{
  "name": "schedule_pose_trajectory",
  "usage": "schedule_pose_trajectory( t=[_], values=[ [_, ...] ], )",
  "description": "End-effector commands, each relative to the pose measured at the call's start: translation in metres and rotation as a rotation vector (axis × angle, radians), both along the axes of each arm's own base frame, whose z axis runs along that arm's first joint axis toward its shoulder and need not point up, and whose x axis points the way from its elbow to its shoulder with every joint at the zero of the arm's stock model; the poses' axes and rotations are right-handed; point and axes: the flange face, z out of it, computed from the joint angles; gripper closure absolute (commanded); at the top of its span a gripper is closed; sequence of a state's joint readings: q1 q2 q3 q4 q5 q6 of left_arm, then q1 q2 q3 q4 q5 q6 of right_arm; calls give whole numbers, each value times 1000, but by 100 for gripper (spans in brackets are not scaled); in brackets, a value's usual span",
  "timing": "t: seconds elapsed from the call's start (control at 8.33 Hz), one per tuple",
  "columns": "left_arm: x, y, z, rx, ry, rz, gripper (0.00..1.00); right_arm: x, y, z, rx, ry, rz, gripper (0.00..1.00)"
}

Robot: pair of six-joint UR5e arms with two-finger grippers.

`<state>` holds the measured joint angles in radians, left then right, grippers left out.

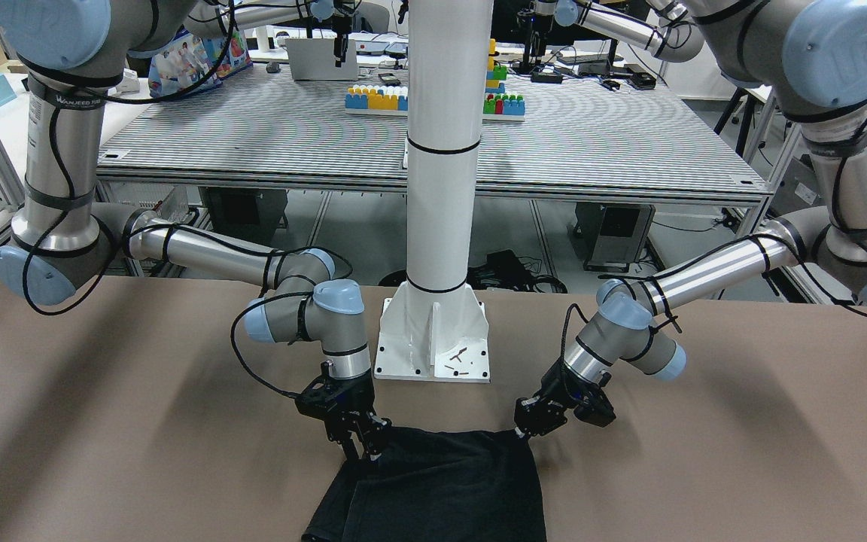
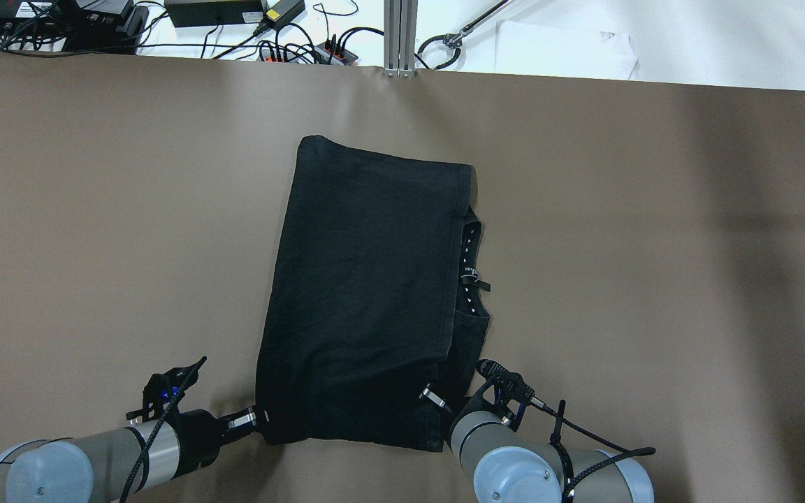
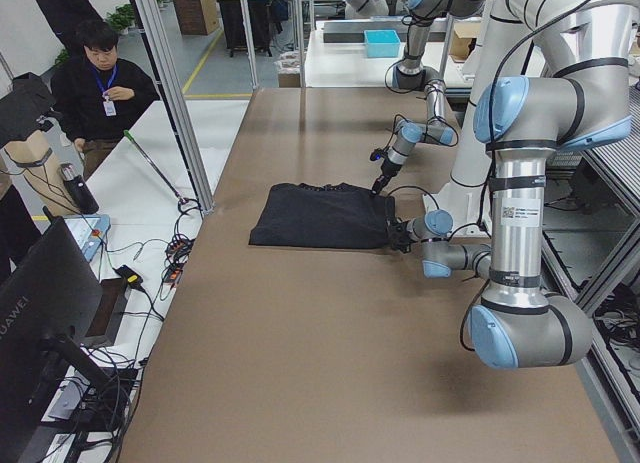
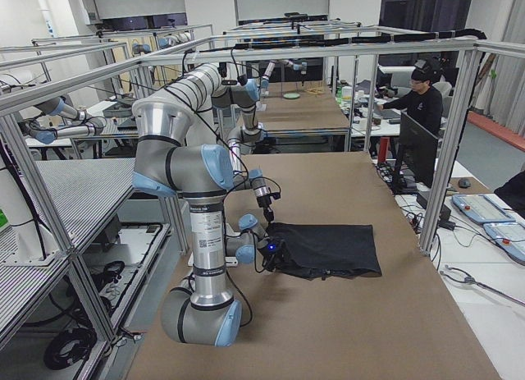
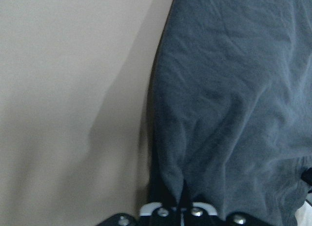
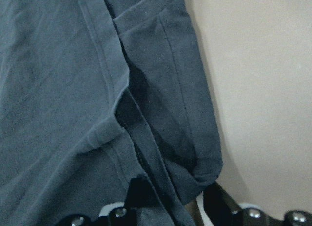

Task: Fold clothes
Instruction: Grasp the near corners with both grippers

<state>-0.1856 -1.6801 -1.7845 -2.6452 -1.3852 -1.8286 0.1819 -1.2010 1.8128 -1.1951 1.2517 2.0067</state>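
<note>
Across a wide brown bench [image 2: 95, 209], with a white pillar [image 1: 441, 188] bolted down at the robot-side edge. At mid-bench, closer to the far edge than to the robot-side one: the clothes [image 2: 360, 293], one dark garment lying flat, seemingly doubled lengthwise to judge by the layered flap along its right flank. Long axis from the robot-side edge toward the far edge, slightly tilted, with a short hem nearest the robot.

Reaching in low on either side of the pillar, left arm [image 2: 95, 454] and right arm [image 2: 535, 475], one to each near corner. Left fingers [image 2: 243, 420] clamped on the near-left corner, cloth bunched into a peak between them in the wrist view. Right fingers [image 2: 432, 397] spread apart, astride the near-right corner, a sliver of bench showing beside the cloth between them; not gripping yet, as far as can be judged.

Equally near for both arms, then, with the whole length of cloth stretching away from the fingers toward the far edge. Probably next: closing on the right corner, then lifting the near hem and carrying it straight along that axis to the far hem.
</note>
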Motion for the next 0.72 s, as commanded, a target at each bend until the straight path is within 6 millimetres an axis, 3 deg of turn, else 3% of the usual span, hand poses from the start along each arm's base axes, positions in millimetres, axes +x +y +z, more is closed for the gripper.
schedule_pose_trajectory(
  t=[0.0, 0.12, 0.6],
  values=[
    [1, 0, 0, -1, -5, -1, 100, -1, -1, -7, 1, -11, 1, 76],
    [0, 0, 0, 0, -3, -1, 100, -2, 0, -7, 0, -12, 1, 80],
    [0, 0, 0, 0, -3, -1, 100, -2, 1, -6, 1, -10, -2, 82]
  ],
)
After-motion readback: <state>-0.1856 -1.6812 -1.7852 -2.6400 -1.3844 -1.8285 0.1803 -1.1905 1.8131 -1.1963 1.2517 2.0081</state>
